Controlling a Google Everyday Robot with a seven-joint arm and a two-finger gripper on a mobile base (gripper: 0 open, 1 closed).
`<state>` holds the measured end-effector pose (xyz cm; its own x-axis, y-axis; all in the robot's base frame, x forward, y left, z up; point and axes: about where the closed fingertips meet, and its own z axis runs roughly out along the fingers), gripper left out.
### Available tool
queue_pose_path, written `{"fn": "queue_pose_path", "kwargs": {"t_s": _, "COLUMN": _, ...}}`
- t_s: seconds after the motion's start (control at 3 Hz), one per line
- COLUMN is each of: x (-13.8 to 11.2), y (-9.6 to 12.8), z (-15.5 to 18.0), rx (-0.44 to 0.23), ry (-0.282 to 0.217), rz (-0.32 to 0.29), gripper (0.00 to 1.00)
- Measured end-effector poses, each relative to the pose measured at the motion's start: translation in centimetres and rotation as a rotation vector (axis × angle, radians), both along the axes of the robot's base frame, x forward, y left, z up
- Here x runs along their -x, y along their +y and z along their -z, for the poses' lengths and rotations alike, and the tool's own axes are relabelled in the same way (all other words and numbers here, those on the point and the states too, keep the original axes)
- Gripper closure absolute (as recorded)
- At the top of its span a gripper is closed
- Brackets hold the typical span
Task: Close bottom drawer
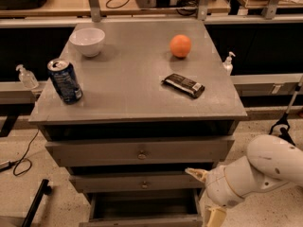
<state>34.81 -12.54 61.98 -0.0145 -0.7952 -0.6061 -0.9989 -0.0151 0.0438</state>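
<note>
The bottom drawer (142, 220) is the lowest of three grey drawers and stands pulled out, so its dark inside shows from above. Its front lies at the lower edge of the camera view and its knob is out of view. My gripper (202, 196) is at the drawer's right front corner, on a white arm coming in from the right. Its cream fingers (195, 173) are spread apart and hold nothing. One finger points left under the top drawer, the other points down beside the bottom drawer's right side.
The middle drawer (142, 182) and top drawer (141, 151) also stick out a little. On the cabinet top are a white bowl (87, 40), a blue can (65, 81), an orange (181, 46) and a dark snack bar (183, 85). A black stand (35, 206) lies on the floor to the left.
</note>
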Motion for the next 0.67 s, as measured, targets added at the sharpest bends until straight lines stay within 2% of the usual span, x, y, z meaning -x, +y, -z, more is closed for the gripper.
{"fn": "queue_pose_path", "kwargs": {"t_s": 0.33, "x": 0.00, "y": 0.01, "z": 3.95, "rx": -0.014, "ry": 0.005, "rz": 0.034, "gripper": 0.00}}
{"fn": "queue_pose_path", "kwargs": {"t_s": 0.67, "x": -0.30, "y": 0.05, "z": 4.50, "rx": -0.015, "ry": 0.000, "rz": 0.045, "gripper": 0.00}}
